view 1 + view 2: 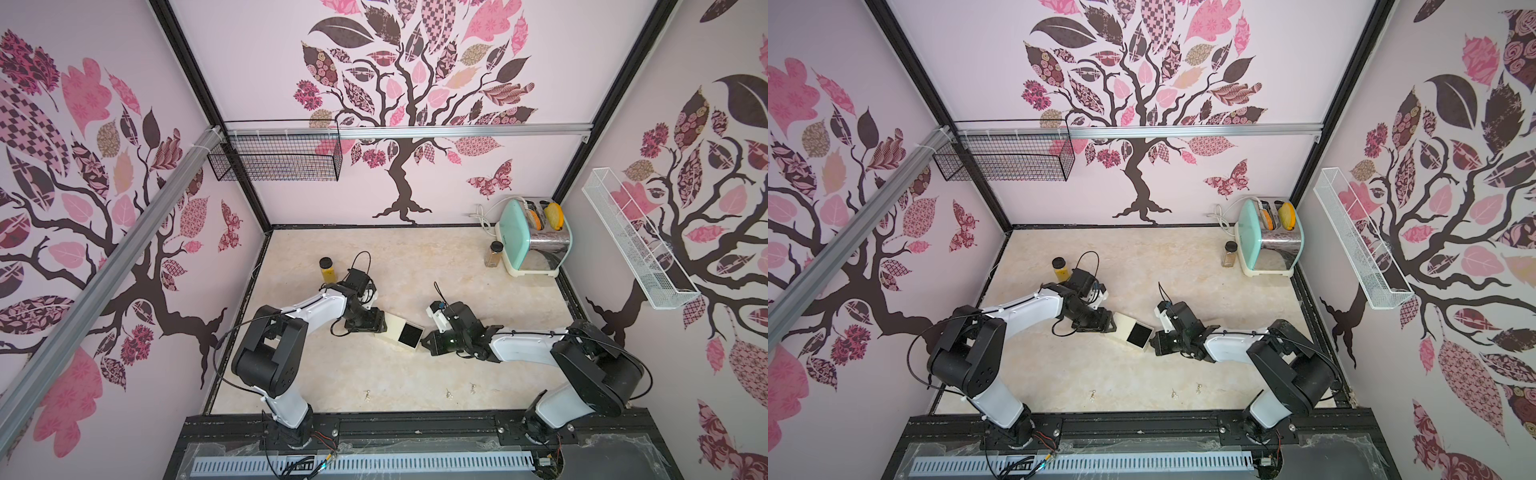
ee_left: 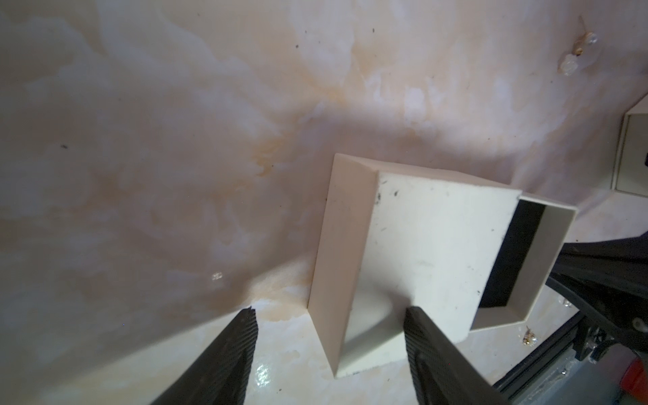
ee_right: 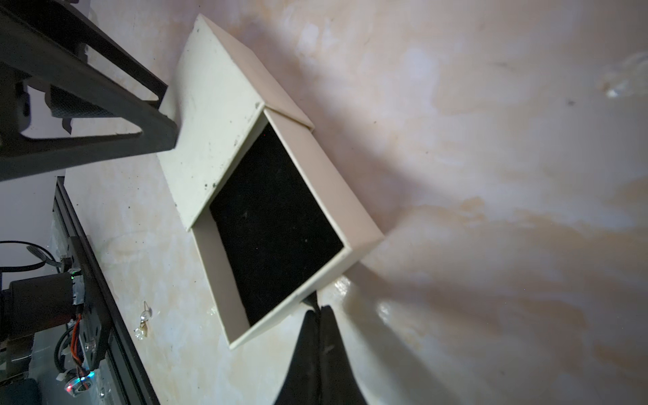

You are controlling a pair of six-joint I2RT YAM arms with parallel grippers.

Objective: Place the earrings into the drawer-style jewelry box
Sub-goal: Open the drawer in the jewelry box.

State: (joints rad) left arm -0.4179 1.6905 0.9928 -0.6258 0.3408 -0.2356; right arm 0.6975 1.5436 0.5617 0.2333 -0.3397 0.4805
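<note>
Earrings (image 1: 449, 393) lie loose on the pale marbled surface (image 1: 374, 257), none of them in the box. Three can be made out in both top views, in a row near the front edge: one toward the left arm's base, two closer together toward the right arm's. The jewelry box (image 1: 390, 326) sits well back from them, in the middle of the surface between the two arms, turned at an angle. Its cream sleeve (image 3: 214, 115) lies flat, and its drawer (image 3: 277, 224) is pulled partway out toward the right arm, showing a bare black lining.

The left gripper (image 2: 332, 311) stands open at the sleeve's closed end. One finger (image 2: 420, 336) lies over the sleeve's top face; the other hangs over the surface just beside the sleeve, clear of it. Whether the first presses down cannot be told. The right gripper (image 3: 319, 312) is closed, tips together right at the drawer's front wall. A small dark bit shows between tips and wall, too small to say whether it is pinched.

In the right wrist view one earring (image 3: 145, 317) lies near the black front rail (image 3: 91, 280), apart from the drawer. At the back right stands a mint toaster (image 1: 536, 237) with a small jar (image 1: 494, 253) beside it, and a jar of yellow stuff (image 1: 326, 269) stands just beyond the left arm's wrist
</note>
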